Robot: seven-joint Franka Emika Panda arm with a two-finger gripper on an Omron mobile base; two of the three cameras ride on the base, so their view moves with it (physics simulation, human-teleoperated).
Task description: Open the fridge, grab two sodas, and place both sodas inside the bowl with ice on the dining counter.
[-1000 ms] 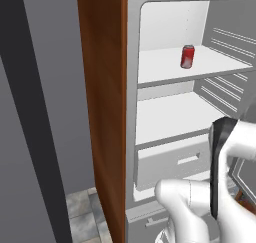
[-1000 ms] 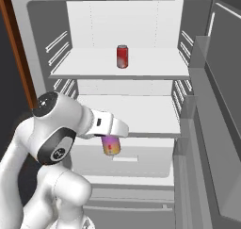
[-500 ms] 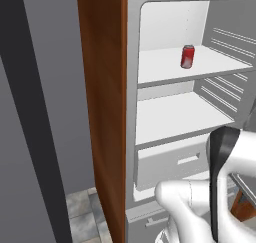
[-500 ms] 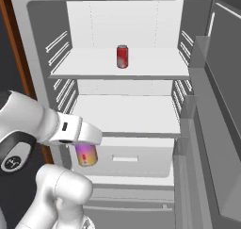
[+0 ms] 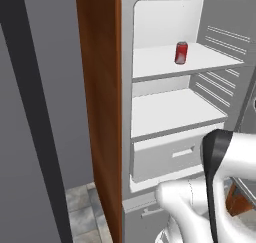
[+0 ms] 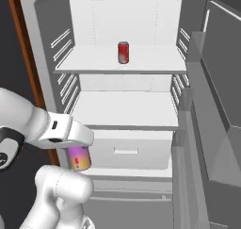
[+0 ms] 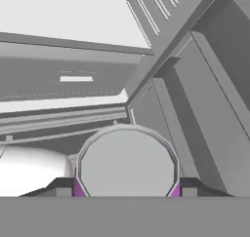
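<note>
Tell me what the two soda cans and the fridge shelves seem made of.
Purple can, held in the gripper: likely metal, with a flat matte silver top and glossy printed wall. Red can: likely the same, silver top and bottom bands. Fridge shelves: plain matte white, perhaps plastic; the render leaves it open.

Glossy white rounded arm (image 6: 33, 124), dark joint band (image 5: 212, 152), small dark fingers (image 7: 188, 186)

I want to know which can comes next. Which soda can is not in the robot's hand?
The red soda can, standing alone on the fridge's top shelf. The purple-pink can is clamped in the gripper.
</note>
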